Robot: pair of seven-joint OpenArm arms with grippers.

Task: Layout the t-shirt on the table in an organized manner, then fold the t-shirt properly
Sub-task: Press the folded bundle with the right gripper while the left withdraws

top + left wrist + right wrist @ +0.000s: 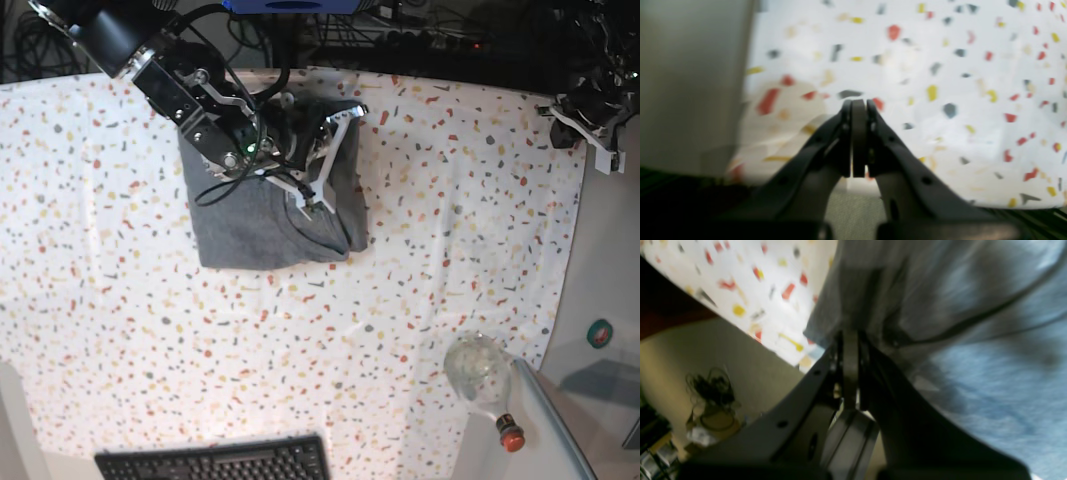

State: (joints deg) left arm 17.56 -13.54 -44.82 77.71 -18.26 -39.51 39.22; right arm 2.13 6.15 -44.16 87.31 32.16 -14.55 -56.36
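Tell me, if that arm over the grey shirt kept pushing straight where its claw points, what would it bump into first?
Most likely the t-shirt itself: the shut right gripper points straight into its grey fabric, apparently at or just off a fold, with the table underneath. Blur hides whether they touch.

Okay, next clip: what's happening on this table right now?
A two-armed robot is folding a grey t-shirt, which lies as a compact folded block on the speckled table. The right pincer is shut and sits over the shirt. The left pincer, also shut and empty, is parked at the table's far edge.
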